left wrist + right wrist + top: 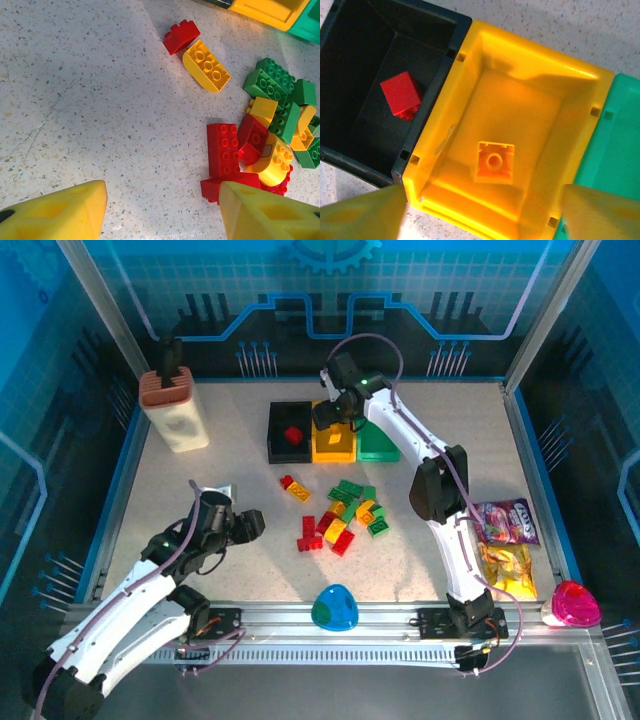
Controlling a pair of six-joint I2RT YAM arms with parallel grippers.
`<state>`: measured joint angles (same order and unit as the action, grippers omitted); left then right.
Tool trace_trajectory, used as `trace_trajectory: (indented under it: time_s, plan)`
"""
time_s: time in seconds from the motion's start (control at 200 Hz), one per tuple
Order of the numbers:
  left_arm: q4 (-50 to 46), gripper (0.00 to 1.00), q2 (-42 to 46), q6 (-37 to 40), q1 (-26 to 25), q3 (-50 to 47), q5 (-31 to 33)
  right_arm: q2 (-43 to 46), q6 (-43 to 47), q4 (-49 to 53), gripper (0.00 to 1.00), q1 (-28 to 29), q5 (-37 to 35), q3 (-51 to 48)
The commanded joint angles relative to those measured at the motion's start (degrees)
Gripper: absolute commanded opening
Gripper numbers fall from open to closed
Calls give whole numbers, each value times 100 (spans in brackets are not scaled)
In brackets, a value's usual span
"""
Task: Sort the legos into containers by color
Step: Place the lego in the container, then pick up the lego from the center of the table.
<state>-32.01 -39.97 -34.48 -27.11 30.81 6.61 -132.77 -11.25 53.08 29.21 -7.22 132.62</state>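
Stretching across the overhead view, the speckled surface point(240, 470) carries everything. The right arm point(440, 490) reaches from the near edge to the far middle. There the right hand point(482, 212) hangs over the yellow bin point(535, 65), its fingers point(365, 210) set wide apart with nothing between them. The left arm point(130, 590) lies low at the near left. Its left hand point(165, 212) points toward the loose bricks, its yellow fingers point(65, 210) also apart and empty. A beige block point(178, 420) with a brown top stands at the far left. Three bins sit touching in a row at the far middle: the black bin point(350, 50) on the left, the yellow bin in the middle and the green bin point(615, 150) on the right. Two shiny snack bags point(505, 525) lie by the right edge, a pink bowl point(572, 603) sits at the near right corner, and a blue-green egg point(335, 608) rests at the near edge. The pile of legos point(345, 515), red, yellow and green, lies mid-surface. A red piece point(181, 36) and a curved yellow piece point(206, 65) touch each other just beside the pile. One red brick point(400, 95) lies in the black bin, and one yellow brick point(494, 162) on the yellow bin's floor.
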Motion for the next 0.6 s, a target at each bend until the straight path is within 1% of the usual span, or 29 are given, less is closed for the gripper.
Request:
trace_trajectory:
  time_s: [0.0, 0.07, 0.205, 0.34, 0.42, 0.595]
  plan:
    - [-230, 62, -30, 95, -106, 318, 157, 282, -53, 143, 93, 79, -154, 28]
    - [-274, 61, -122, 159, -190, 414, 224, 646, -71, -10, 92, 135, -172, -293]
    - [-143, 61, -289, 187, -384, 487, 228, 1522, -102, -446, 91, 219, -159, -1293]
    - [22, 62, -717, 272, -697, 627, 251, 2483, -210, -916, 89, 234, -81, -2573]
    - [80, 62, -1121, 384, -933, 818, 315, 3025, -274, -1125, 86, 226, -89, -3364]
    - [422, 62, -1831, 504, -1319, 1124, 394, 3798, -527, -1317, 78, 145, -218, -4692]
